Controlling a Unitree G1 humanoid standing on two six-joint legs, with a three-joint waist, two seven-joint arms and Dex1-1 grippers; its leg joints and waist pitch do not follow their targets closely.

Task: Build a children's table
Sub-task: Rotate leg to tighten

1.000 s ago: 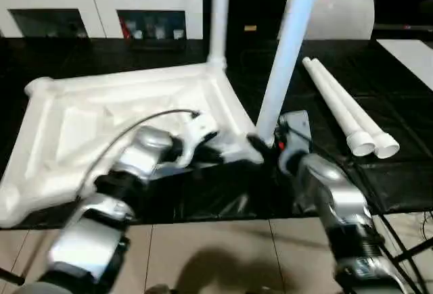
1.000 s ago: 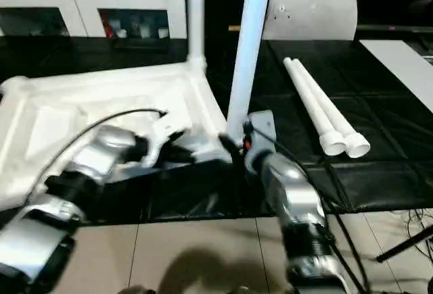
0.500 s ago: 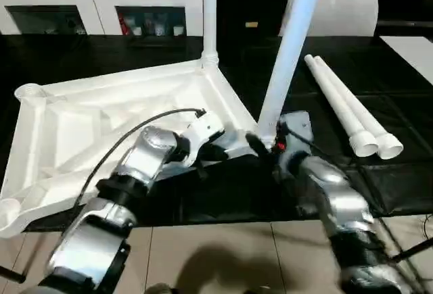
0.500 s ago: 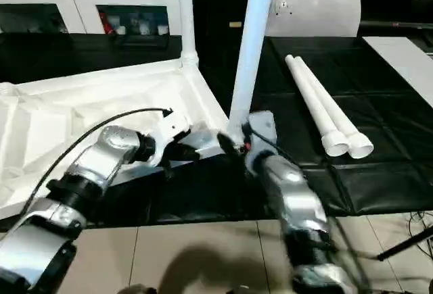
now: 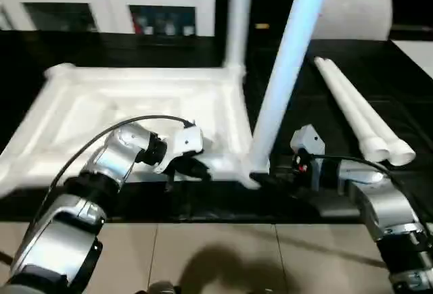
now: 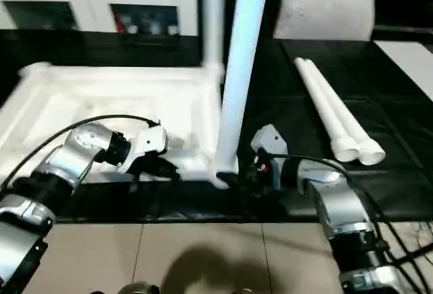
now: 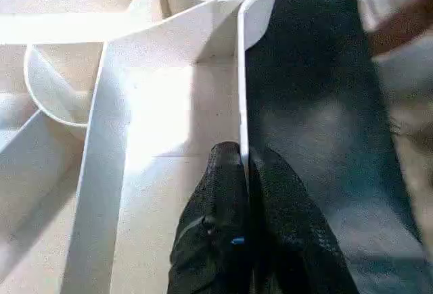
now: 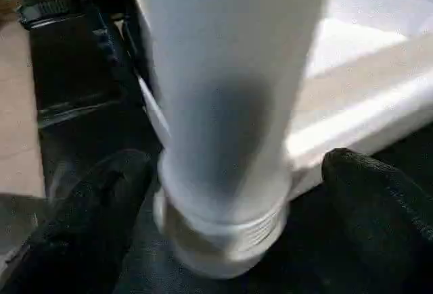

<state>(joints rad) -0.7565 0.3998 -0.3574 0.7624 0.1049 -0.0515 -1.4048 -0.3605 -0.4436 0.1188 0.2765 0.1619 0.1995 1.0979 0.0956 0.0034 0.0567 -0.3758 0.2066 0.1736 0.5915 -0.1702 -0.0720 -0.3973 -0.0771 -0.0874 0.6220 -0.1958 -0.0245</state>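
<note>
The white tabletop [image 5: 101,111] lies upside down on the black table, ribs facing up. One white leg [image 5: 238,17] stands in its far right corner socket. Another leg [image 5: 287,71] rises from the near right corner. Two loose legs [image 5: 352,108] lie side by side to the right. My left gripper [image 5: 197,169] is shut on the tabletop's thin near rim [image 7: 240,105], with a black finger [image 7: 220,192] on each side of it. My right gripper [image 5: 267,178] is open around the base of the near leg [image 8: 230,105]; its fingers [image 8: 101,219] stand apart from the leg.
White cabinets [image 5: 101,10] line the back. A flat white bag [image 5: 355,13] stands at the back right. The table's front edge [image 5: 203,219] runs just below my grippers, with tiled floor [image 5: 216,260] beyond it. A black cable [image 5: 101,138] loops over my left forearm.
My right gripper has opened and let go of the near leg, which stays upright in its socket. The camera has shifted. My left gripper keeps its hold on the rim.
</note>
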